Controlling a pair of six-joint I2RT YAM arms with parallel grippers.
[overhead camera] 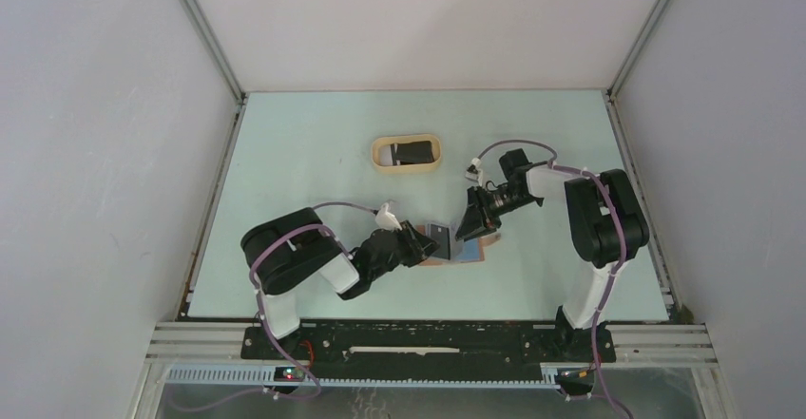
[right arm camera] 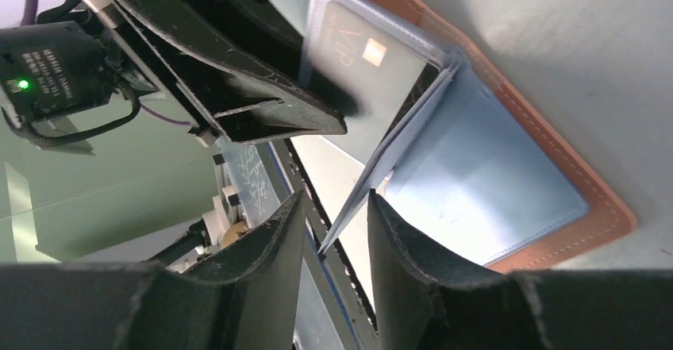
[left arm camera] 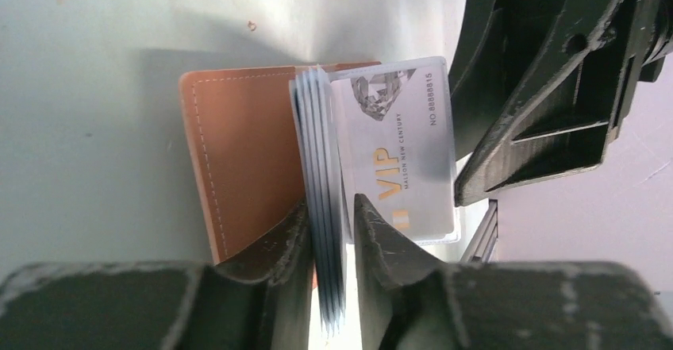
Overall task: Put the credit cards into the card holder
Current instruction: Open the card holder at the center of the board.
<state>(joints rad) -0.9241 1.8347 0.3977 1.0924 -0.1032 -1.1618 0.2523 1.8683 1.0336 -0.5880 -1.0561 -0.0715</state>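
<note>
The card holder (overhead camera: pixel 472 251) lies open on the table, brown cover down (left arm camera: pixel 238 151), pale blue-grey inside (right arm camera: pixel 476 183). My left gripper (left arm camera: pixel 327 207) is shut on its stack of clear sleeves (left arm camera: pixel 320 144) and holds them upright; it also shows in the top view (overhead camera: pixel 435 237). A credit card marked VIP (left arm camera: pixel 397 151) sits in the sleeve facing my right gripper (right arm camera: pixel 335 207), which is open with one sleeve's lower edge (right arm camera: pixel 373 175) between its jaws, not clamped. That card shows pale grey in the right wrist view (right arm camera: pixel 357 56). A dark card (overhead camera: pixel 411 153) lies in the tan tray.
The tan oval tray (overhead camera: pixel 380 153) sits further back, behind the card holder. The two grippers stand close together over the holder, the right one (overhead camera: pixel 472 224) just behind and right of the left. Side walls bound the table.
</note>
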